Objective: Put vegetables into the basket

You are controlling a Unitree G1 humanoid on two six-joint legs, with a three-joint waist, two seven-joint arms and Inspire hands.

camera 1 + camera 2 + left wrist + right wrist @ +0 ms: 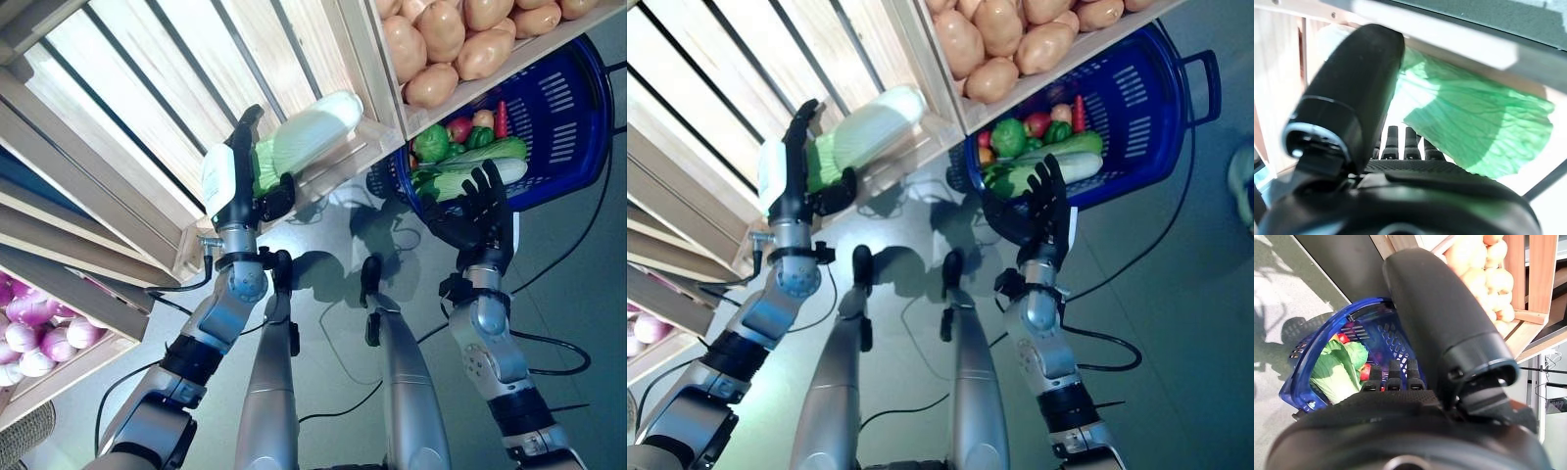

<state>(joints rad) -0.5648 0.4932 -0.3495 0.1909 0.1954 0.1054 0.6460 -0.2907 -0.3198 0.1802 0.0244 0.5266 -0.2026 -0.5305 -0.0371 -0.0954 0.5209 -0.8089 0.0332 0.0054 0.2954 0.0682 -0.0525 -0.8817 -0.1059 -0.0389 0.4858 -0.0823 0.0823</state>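
A pale napa cabbage with a green leafy end lies on the wooden stand's shelf edge. My left hand is at that leafy end, with its fingers straight up one side and its thumb on the other. The leaf shows just past the straight fingers in the left wrist view. The blue basket stands on the floor under the stand. It holds a long green leafy vegetable, a green pepper, a red tomato and other pieces. My right hand is open, fingers straight, at the basket's near rim.
The wooden stand with slatted crates fills the left and top. One crate overhangs the basket's left side. Grey floor lies to the right of my right arm.
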